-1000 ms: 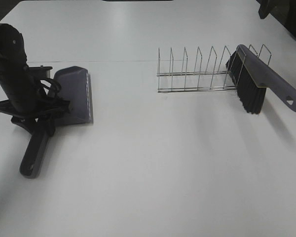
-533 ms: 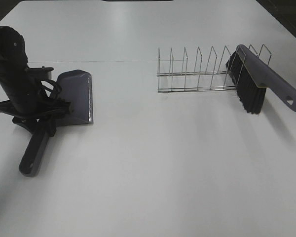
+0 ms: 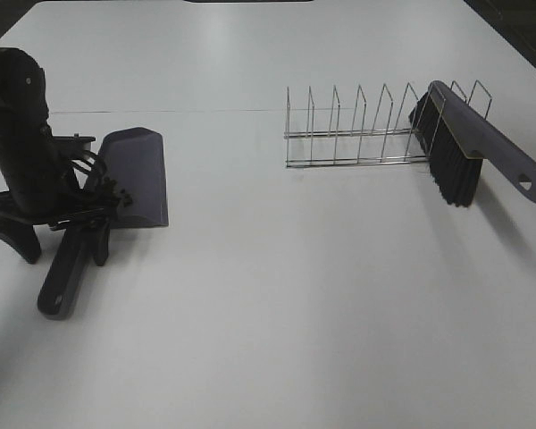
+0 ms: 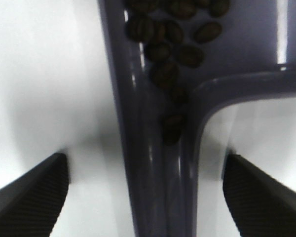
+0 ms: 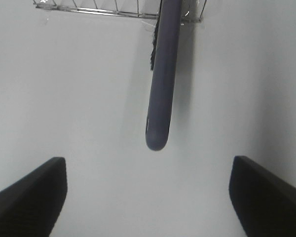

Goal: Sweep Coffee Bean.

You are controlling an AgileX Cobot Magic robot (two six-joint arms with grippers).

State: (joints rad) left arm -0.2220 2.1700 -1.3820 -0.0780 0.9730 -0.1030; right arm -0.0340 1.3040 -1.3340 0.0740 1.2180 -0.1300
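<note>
Near the table's (image 3: 277,295) left edge, the left gripper (image 4: 145,197) straddles the dustpan (image 3: 136,177) handle with jaws spread wide, gripping nothing; the coffee bean (image 4: 170,39) cluster lies inside the pan. The right gripper's (image 5: 148,197) jaws gape empty before the brush (image 5: 160,74) propped on the wire rack (image 3: 357,130)

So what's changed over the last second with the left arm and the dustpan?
The left gripper has opened and let go of the dustpan handle; its fingers now stand apart on either side of it. The dustpan has settled flat on the table, its pan shifting slightly, with the coffee beans inside. The brush leaning on the wire rack has stayed put.
</note>
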